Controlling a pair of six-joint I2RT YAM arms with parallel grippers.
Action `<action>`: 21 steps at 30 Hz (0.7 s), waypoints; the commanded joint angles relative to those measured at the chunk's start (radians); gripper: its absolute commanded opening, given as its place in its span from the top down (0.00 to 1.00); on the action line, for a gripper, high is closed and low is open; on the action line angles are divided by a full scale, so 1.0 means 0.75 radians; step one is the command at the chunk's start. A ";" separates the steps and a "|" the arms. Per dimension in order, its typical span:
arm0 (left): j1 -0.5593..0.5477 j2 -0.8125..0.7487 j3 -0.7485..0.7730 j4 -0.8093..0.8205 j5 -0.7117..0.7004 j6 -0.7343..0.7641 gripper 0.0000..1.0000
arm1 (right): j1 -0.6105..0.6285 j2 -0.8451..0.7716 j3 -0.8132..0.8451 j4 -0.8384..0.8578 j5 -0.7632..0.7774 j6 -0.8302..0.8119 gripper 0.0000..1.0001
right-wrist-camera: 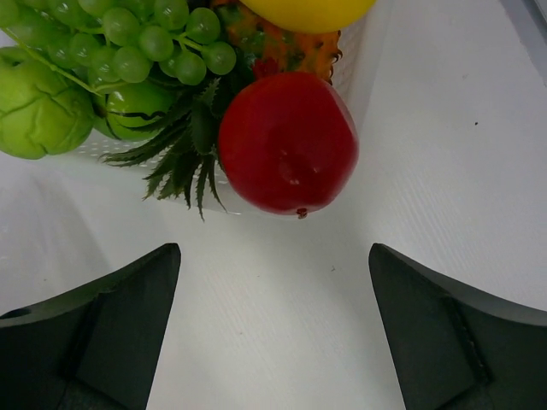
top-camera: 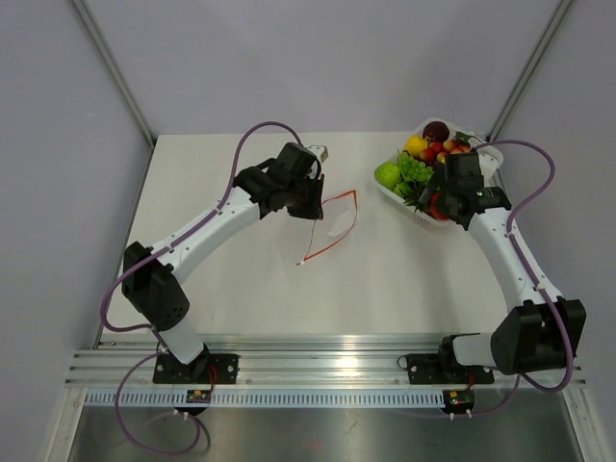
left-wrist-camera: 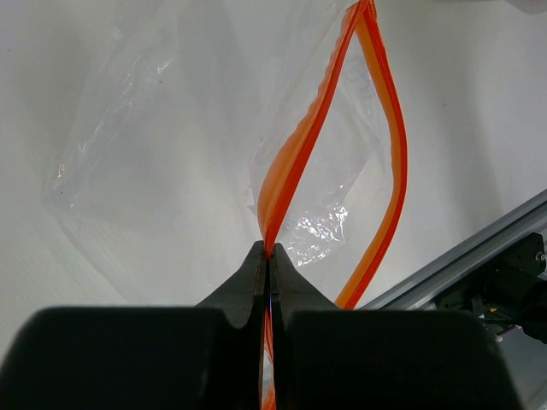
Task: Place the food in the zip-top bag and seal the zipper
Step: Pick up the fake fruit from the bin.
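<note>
The zip-top bag [top-camera: 335, 227] lies clear and crinkly mid-table with its mouth open, the orange-red zipper [top-camera: 332, 243] spread in a loop. My left gripper [top-camera: 313, 200] is shut on one zipper strip [left-wrist-camera: 295, 158] at the bag's [left-wrist-camera: 162, 128] edge; the other strip [left-wrist-camera: 391, 196] bows away to the right. The food sits in a white tray [top-camera: 491, 159] at the back right. My right gripper [top-camera: 435, 200] is open and empty just in front of a red round fruit [right-wrist-camera: 286, 141], beside green grapes [right-wrist-camera: 145, 38], a green fruit [right-wrist-camera: 34, 107] and a yellow fruit [right-wrist-camera: 308, 10].
A metal rail [top-camera: 318, 371] runs along the near table edge and shows in the left wrist view [left-wrist-camera: 479, 248]. Grey walls with slanted metal posts [top-camera: 115, 72] close in the back and sides. Spiky green leaves [right-wrist-camera: 184, 166] overhang the tray's near edge.
</note>
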State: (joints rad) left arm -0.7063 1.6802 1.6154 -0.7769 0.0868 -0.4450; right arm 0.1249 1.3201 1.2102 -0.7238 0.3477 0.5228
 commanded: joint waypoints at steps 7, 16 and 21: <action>-0.013 0.030 0.053 0.017 0.044 0.012 1.00 | -0.130 0.136 -0.020 0.198 -0.173 -0.202 0.01; -0.020 0.038 0.049 0.007 0.046 0.004 1.00 | -0.154 0.250 0.014 0.261 -0.212 -0.249 0.11; -0.022 0.046 0.059 -0.009 0.044 0.017 1.00 | -0.199 0.250 0.021 0.255 -0.237 -0.255 0.29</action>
State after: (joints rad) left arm -0.7162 1.7123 1.6154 -0.7773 0.1020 -0.4442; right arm -0.0082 1.5177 1.1946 -0.5682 0.1879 0.3473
